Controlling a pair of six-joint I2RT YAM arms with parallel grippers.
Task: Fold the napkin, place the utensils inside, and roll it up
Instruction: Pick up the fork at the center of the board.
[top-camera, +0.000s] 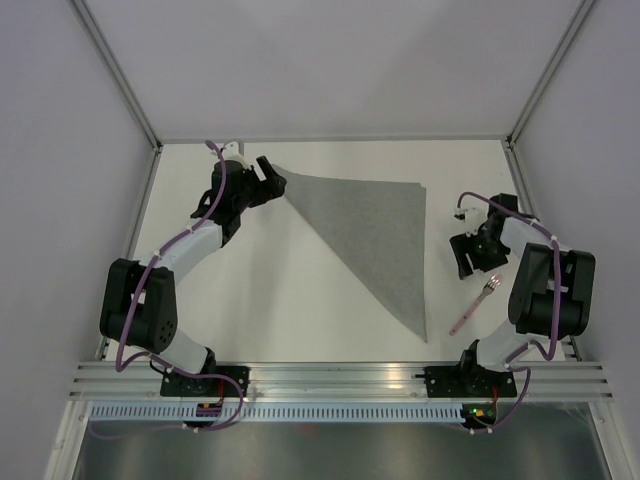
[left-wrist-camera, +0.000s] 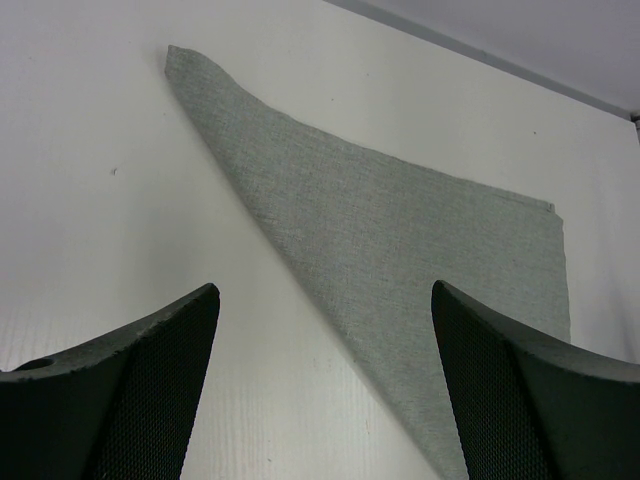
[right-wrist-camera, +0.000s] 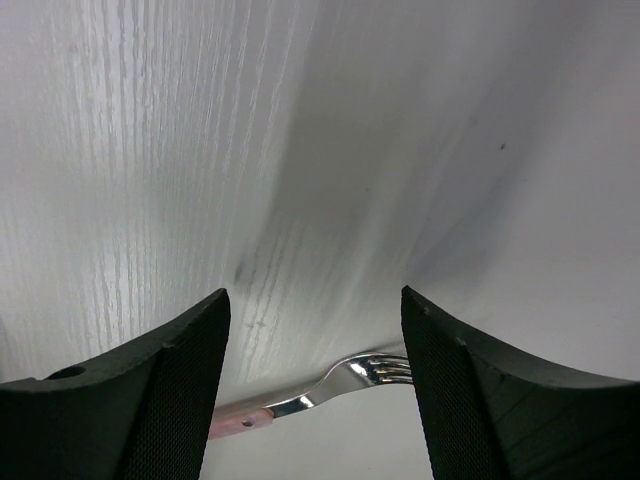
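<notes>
The grey napkin (top-camera: 375, 235) lies folded into a triangle in the middle of the table, one tip at the far left, one at the near right. It also shows in the left wrist view (left-wrist-camera: 400, 240). My left gripper (top-camera: 270, 180) is open and empty just left of the napkin's far-left tip. The fork (top-camera: 475, 304), pink handle and silvery tines, lies on the table at the right. In the right wrist view the fork (right-wrist-camera: 340, 385) lies between my open fingers. My right gripper (top-camera: 466, 262) is open and empty just above and beyond the fork's tines.
The white table (top-camera: 300, 300) is bounded by a metal rail (top-camera: 340, 375) at the near edge and white walls with frame posts at the back and sides.
</notes>
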